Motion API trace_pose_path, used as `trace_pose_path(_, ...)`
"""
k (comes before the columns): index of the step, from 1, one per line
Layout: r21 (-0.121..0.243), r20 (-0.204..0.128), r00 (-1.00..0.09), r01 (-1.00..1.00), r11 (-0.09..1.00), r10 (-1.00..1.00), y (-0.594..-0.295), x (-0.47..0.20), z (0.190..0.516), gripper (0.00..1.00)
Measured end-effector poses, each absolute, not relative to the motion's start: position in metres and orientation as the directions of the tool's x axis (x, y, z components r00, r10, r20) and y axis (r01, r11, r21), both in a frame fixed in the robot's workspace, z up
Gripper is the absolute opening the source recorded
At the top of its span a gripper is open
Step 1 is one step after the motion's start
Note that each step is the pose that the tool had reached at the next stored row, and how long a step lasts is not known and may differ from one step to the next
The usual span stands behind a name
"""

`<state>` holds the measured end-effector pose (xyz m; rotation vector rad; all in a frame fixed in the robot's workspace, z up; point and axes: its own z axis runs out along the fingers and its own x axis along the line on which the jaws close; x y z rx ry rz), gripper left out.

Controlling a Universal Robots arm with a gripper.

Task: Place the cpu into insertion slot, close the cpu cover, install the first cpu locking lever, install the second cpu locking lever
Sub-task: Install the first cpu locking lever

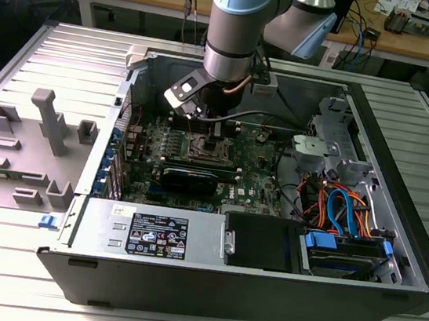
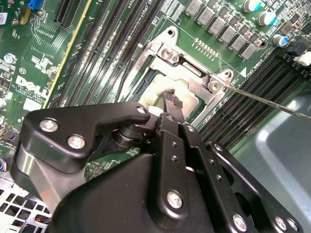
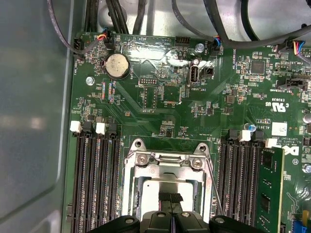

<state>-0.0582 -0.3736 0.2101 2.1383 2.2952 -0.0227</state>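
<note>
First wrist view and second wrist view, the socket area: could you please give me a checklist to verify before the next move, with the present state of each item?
1. The small square cpu with a dull silver-grey metal top lies inside the dark square insertion slot: ok.
2. The thin silvery cpu cover frame looks flat around the chip: ok.
3. The thin wire locking lever is latched: not ok, it sticks out away from the socket.
4. The other locking lever is latched: cannot tell.
5. The black gripper is shut and positioned over the chip's top: ok.
6. The gripper touches the chip: cannot tell.
</note>
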Motion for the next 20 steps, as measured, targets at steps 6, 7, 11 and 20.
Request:
trace_pose_path(6, -0.008, -0.014, -0.071, 0.997, 0.071, 0.997, -0.374, -0.058, 0.221, 0.11)
trace_pose_path(7, -0.008, -0.014, -0.071, 0.997, 0.071, 0.997, -0.374, -0.058, 0.222, 0.11)
trace_pose_path(11, -0.008, -0.014, -0.071, 0.997, 0.071, 0.997, -0.374, -0.058, 0.226, 0.11)
trace_pose_path(20, -0.008, -0.014, -0.071, 0.997, 0.071, 0.997, -0.374, -0.058, 0.242, 0.11)
